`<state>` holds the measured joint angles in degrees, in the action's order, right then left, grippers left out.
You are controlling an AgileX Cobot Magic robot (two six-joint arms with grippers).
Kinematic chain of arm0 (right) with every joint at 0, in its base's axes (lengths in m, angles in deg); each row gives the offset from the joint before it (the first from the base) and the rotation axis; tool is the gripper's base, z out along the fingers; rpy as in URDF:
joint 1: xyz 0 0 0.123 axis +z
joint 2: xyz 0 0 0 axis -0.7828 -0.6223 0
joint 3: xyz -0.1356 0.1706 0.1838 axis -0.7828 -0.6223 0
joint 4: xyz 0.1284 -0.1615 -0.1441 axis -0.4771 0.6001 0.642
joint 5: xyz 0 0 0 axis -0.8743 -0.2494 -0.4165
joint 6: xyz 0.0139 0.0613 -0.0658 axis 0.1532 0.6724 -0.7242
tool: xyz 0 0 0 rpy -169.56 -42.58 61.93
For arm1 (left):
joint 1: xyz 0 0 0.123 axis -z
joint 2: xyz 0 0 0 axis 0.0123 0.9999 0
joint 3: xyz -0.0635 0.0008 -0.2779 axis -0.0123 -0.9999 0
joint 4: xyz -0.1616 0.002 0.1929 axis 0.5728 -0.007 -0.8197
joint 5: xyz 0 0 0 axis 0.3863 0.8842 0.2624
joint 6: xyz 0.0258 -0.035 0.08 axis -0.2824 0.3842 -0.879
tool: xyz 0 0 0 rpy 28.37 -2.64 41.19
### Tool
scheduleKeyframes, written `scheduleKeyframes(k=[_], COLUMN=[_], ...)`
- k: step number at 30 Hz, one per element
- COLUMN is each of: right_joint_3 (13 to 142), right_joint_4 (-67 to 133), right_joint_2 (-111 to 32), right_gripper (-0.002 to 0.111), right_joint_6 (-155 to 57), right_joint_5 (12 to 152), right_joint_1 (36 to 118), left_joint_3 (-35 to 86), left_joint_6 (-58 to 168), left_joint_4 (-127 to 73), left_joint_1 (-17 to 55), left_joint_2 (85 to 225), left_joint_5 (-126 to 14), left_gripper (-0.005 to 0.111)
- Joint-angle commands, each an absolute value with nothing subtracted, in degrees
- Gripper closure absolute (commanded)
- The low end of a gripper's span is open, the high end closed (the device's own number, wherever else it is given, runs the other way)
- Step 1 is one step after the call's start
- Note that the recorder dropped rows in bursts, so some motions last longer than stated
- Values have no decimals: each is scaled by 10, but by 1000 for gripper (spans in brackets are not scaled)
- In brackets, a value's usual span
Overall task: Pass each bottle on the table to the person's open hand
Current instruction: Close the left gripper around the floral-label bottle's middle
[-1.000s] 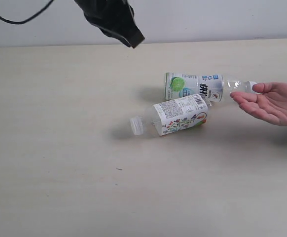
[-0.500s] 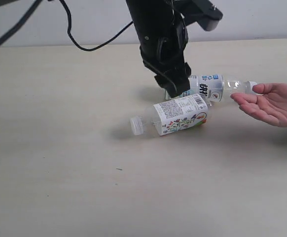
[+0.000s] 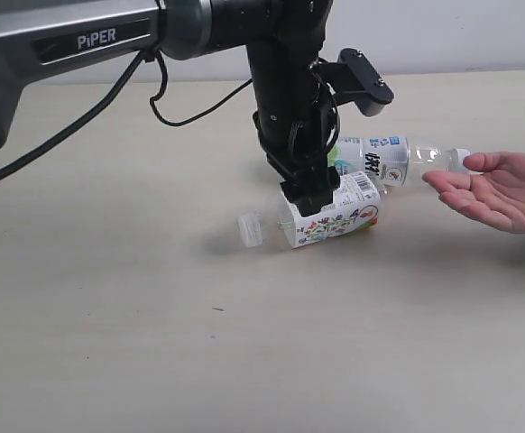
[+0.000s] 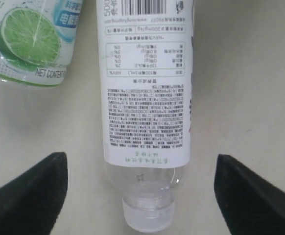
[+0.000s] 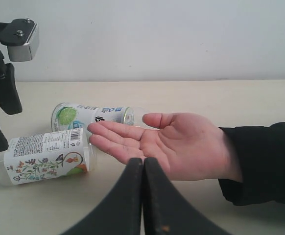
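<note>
Your left gripper (image 3: pixel 309 197) is over the clear plastic floral-label bottle (image 3: pixel 339 215) lying on the pale beige table (image 3: pixel 109 316), with its fingers spread wide to either side and gripping nothing. Your right gripper (image 5: pixel 143 196) is pinched closed and empty. The clear lime-label bottle (image 3: pixel 384 161) lies just farther back, its cap by the person's open bare hand (image 3: pixel 501 191) at the right.

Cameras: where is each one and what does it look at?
Exterior view: off the arms, looking down at the table, left hand over the flowery bottle.
Left wrist view: straight down onto that bottle, between open fingers.
Right wrist view: low, level, past the shut right hand toward the person's open hand.
All share that bottle.
</note>
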<state>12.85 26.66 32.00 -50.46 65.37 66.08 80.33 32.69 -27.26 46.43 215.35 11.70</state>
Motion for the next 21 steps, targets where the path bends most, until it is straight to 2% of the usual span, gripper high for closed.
scheduleKeyframes(k=[1, 21], right_joint_3=[126, 126], right_joint_4=[268, 268], right_joint_2=[324, 324], right_gripper=[108, 108], right_joint_6=[-505, -505], right_joint_5=[658, 658], right_joint_1=[662, 662], left_joint_3=[808, 808], left_joint_6=[327, 359], left_joint_4=[-273, -297], left_joint_1=[466, 466], left_joint_2=[2162, 2208], left_joint_5=[108, 81], left_gripper=[23, 23])
